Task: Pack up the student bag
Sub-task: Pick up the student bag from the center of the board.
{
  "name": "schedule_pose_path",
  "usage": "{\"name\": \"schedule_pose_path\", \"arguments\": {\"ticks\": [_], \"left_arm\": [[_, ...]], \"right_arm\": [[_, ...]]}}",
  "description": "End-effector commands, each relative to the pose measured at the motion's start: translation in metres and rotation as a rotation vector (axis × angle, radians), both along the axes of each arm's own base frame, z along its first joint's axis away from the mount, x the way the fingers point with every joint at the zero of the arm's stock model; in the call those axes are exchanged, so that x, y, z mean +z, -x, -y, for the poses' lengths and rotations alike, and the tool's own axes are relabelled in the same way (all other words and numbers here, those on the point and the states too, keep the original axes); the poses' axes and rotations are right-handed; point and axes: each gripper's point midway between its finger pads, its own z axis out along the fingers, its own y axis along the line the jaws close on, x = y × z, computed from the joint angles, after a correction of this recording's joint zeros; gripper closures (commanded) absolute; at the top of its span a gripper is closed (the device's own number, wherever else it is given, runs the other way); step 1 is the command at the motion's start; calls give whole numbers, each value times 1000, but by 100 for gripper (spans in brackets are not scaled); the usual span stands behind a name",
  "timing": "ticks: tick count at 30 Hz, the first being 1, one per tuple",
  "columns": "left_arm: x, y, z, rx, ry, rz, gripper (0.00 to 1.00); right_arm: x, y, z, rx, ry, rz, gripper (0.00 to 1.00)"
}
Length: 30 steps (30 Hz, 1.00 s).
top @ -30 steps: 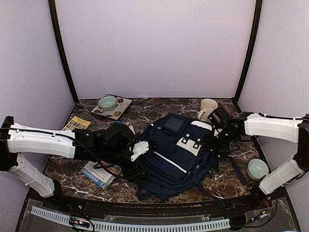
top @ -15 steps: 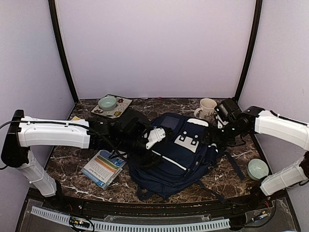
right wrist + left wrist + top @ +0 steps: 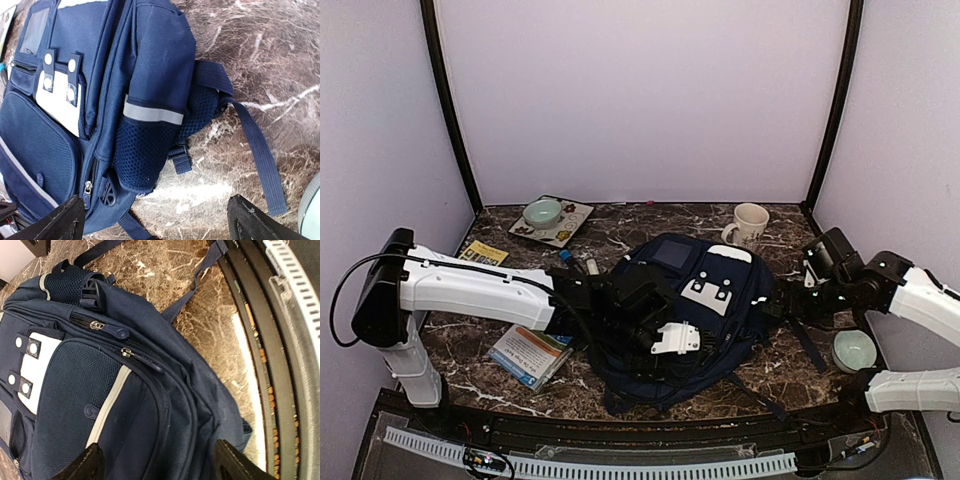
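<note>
The student bag (image 3: 728, 318) lies flat in the middle of the table, navy with a white stripe and white dotted patches. It fills the left wrist view (image 3: 115, 390) and shows in the right wrist view (image 3: 100, 100). All its zips look shut. My left gripper (image 3: 672, 348) hovers over the bag's near front part, open and empty (image 3: 157, 470). My right gripper (image 3: 782, 303) is at the bag's right side, open and empty (image 3: 160, 225), above the mesh side pocket (image 3: 145, 155) and a loose strap (image 3: 257, 150).
A cream mug (image 3: 751, 222) stands at the back right. A green bowl (image 3: 543, 212) sits on a tray (image 3: 570, 228) at the back left. A yellow booklet (image 3: 483, 254), a blue book (image 3: 530, 355) and pens (image 3: 575, 262) lie left of the bag. Another green bowl (image 3: 853, 350) sits at the right.
My left arm has swung right and toward the near edge, across the bag's front. My right arm has drawn back to the right, off the bag's top corner.
</note>
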Motion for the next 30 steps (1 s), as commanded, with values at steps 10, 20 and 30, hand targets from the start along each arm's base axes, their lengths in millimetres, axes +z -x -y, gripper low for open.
{"name": "schedule_pose_path", "arguments": {"ticks": [10,20,30], "left_arm": [[-13,-28,19,-60,-50,256,42],[-16,-42,25,-34,-78,390,76],[36,-65,36,152,28,419,100]], "right_arm": [[3,14,12,-83,-26,-23,0],[7,12,12,-77,-34,11,0],[15,8,8,-43,-87,105,0]]}}
